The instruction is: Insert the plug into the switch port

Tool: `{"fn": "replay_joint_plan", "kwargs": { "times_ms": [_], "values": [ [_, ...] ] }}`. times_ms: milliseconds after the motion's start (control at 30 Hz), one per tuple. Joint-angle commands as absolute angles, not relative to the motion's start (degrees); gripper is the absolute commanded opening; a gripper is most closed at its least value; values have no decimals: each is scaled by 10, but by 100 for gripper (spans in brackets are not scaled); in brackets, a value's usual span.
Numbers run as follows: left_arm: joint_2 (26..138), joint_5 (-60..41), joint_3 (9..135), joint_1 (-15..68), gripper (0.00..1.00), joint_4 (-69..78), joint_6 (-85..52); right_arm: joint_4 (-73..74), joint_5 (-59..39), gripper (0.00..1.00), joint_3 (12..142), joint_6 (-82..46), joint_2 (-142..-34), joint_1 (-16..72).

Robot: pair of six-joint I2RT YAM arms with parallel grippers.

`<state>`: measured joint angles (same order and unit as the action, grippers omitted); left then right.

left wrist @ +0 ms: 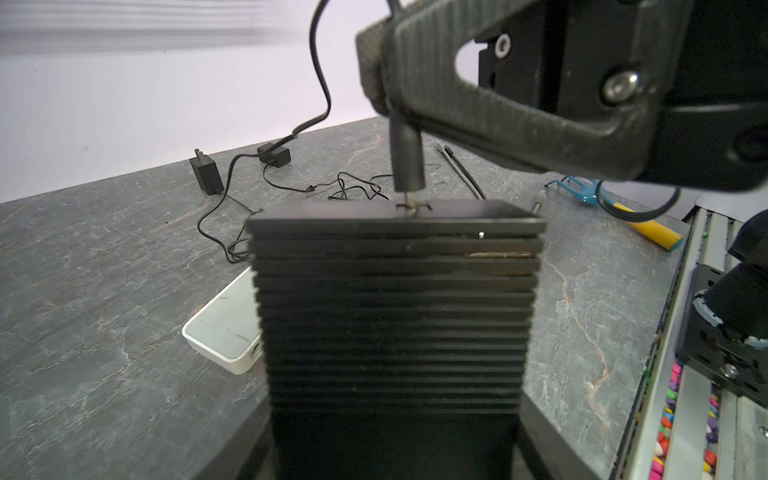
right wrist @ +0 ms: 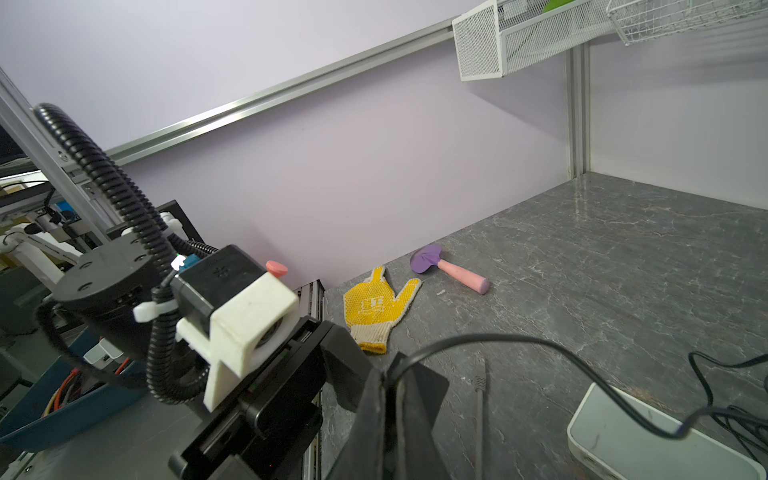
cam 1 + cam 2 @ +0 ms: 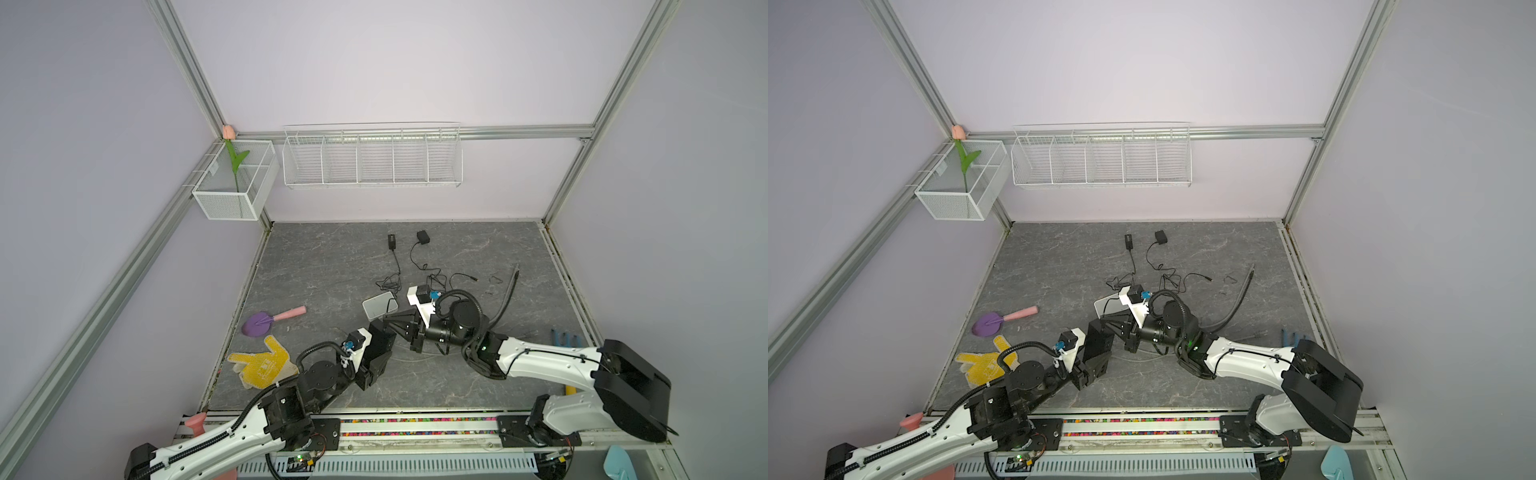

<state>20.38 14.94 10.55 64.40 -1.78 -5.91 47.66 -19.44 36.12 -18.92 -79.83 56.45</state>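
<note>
- Grey marbled surface (image 3: 316, 266), walled in lilac and framed in aluminium; both arms reach in over its near edge.
- Left gripper (image 3: 379, 360), mid-width in the near half: jaws clamped on the sides of the switch (image 1: 395, 311), a black ribbed box.
- Right gripper (image 1: 384, 83): jaws together on the plug (image 1: 409, 166), gripped at its cable end. Its metal tip meets the port (image 1: 411, 206) in the switch's end face; how deep it sits cannot be told.
- Yellow glove (image 3: 262, 365) near the left edge, with the purple trowel (image 3: 270, 322) just beyond it.
- White box (image 3: 379, 303) lying flat just beyond the switch.
- Tangled black cable (image 3: 390, 282) beyond that, running to a slim adapter (image 3: 391, 241) and a squat adapter (image 3: 423, 237) near the far edge.
- Wire rack (image 3: 372, 160) on the far wall; mesh basket (image 3: 232, 195) at the far-left corner.
</note>
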Motion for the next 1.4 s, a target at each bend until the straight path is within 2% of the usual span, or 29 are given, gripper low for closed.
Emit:
{"fn": "replay_joint_plan", "kwargs": {
  "times_ms": [0,400,700,833,967,1200,1367],
  "values": [
    [163,80,200,649,0,193,-24,290,-246,7,335,-166,-852,572],
    [72,82,196,648,0,173,-17,299,-279,7,341,-162,-865,571],
    [72,70,213,648,0,177,-6,317,-297,7,334,-155,-872,569],
    [82,72,230,649,0,168,-4,306,-271,7,336,-166,-869,564],
    [92,101,240,648,0,160,1,232,-201,7,359,-181,-866,568],
    [155,152,262,649,0,154,5,198,-112,7,341,-209,-842,577],
    [169,158,267,649,0,172,11,217,-148,7,324,-198,-829,580]
  ]
}}
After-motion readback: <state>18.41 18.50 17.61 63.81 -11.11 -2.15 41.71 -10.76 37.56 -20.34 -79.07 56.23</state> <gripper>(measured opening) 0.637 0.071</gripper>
